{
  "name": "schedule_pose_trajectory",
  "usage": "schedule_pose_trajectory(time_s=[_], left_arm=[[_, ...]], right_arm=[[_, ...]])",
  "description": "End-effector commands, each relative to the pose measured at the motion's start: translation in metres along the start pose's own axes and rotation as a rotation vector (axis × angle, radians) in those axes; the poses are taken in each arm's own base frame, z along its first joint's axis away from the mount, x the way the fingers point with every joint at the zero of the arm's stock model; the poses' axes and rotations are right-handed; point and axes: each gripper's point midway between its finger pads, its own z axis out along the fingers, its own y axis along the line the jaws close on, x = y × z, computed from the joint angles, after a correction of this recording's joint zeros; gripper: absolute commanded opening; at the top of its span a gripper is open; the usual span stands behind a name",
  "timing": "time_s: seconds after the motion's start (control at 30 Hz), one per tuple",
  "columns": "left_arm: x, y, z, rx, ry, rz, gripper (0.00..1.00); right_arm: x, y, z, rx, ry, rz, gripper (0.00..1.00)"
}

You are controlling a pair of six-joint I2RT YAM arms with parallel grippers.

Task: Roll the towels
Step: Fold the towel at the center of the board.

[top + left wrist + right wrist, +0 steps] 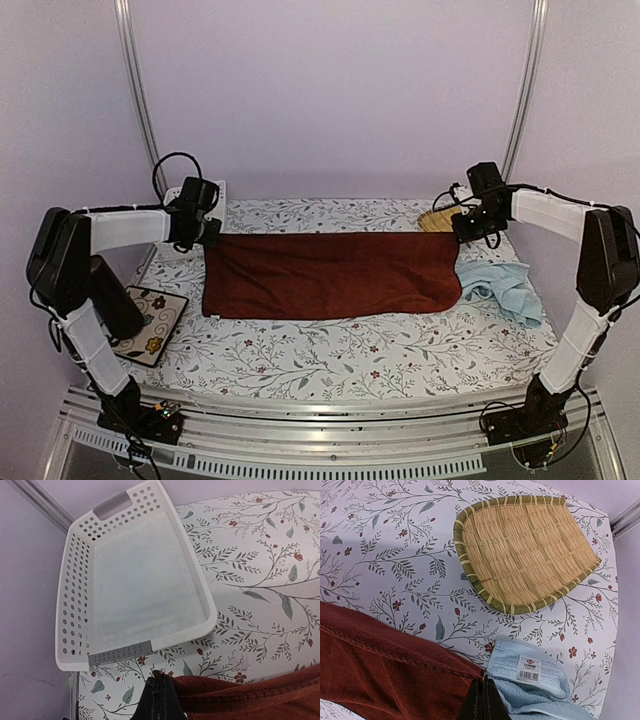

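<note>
Towels: two, with the red towel (335, 275) held up by its far edge and the blue towel (505, 290) crumpled at right.
Grippers: two. The left gripper (213, 240) and right gripper (457, 236) are each clamped on a far corner of the red towel.

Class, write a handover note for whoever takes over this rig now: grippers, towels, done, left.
Left gripper: shut on the far left corner of the dark rust-red terry towel.
Right gripper: shut on its far right corner.
That towel is spread wide, its far edge lifted; the pale light blue terry towel lies crumpled at its right end.
Done: nothing rolled.
Left: roll both.
</note>
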Motion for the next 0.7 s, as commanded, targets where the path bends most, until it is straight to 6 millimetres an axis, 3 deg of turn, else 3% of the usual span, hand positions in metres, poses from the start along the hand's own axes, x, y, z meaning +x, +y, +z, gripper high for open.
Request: schedule_pose_trajectory(time_s=[0.0, 0.1, 0.33, 0.67], left_arm=[[0.015, 0.007, -0.016, 0.043, 0.016, -0.032, 0.0], [0.036, -0.004, -0.023, 0.114, 0.08, -0.025, 0.0], [0.081, -0.024, -0.032, 0.194, 0.187, 0.003, 0.0], [0.091, -0.03, -0.052, 0.258, 0.229, -0.019, 0.0]], right_arm=[[0.015, 0.008, -0.023, -0.051, 0.003, 0.012, 0.02], [0.025, 0.01, -0.029, -0.059, 0.018, 0.007, 0.02], [0.064, 0.02, -0.024, -0.061, 0.156, -0.003, 0.02], [0.084, 0.005, -0.039, 0.026, 0.208, 0.023, 0.02]])
